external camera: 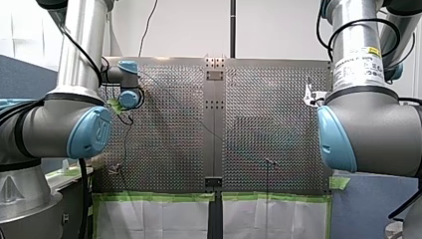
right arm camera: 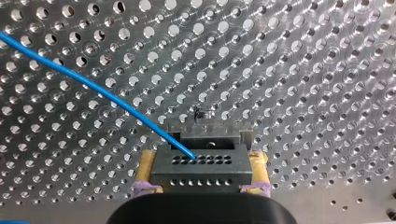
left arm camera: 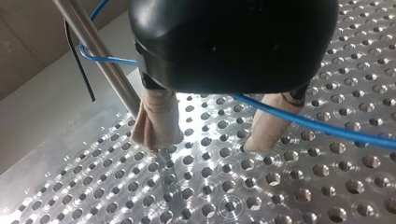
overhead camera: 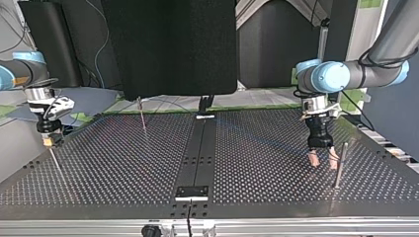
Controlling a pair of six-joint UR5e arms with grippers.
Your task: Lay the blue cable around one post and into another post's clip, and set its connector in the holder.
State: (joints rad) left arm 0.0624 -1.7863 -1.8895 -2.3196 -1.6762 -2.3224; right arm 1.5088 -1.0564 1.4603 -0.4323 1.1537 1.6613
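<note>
L gripper (left arm camera: 208,142): black body, beige pads (left arm camera: 156,123). Jaws stand wide apart and grip nothing. Tips are down at the table (left arm camera: 210,196).
Post (left arm camera: 100,56): bare metal rod just beside L gripper. One pad is right against it, but contact can't be told. A thin black strip (left arm camera: 77,60) hangs beside it.
Cable (left arm camera: 336,128): blue. It loops round the post, passes under L gripper's body and comes out btwn the pads, not pinched. It then crosses in front of one pad and runs off over the table.
R gripper (right arm camera: 203,161): yellow pads, one each side of the connector (right arm camera: 198,172) and pressed to it. Jaws are closed on it, low over the table.
Connector: dark block w/ two rows of small holes. The cable's end enters a hole in the row further from R gripper.
Grey part (right arm camera: 210,137): slotted piece just ahead of the connector. Can't tell if they touch, or if it's the holder.
Layout, top view: R gripper at far left by the table's edge. L gripper at right w/ the post just beside it, on the side away from R gripper. The two are well apart.
2nd post (overhead camera: 142,116): thin, left of centre toward the far edge, apart from both grippers.
</note>
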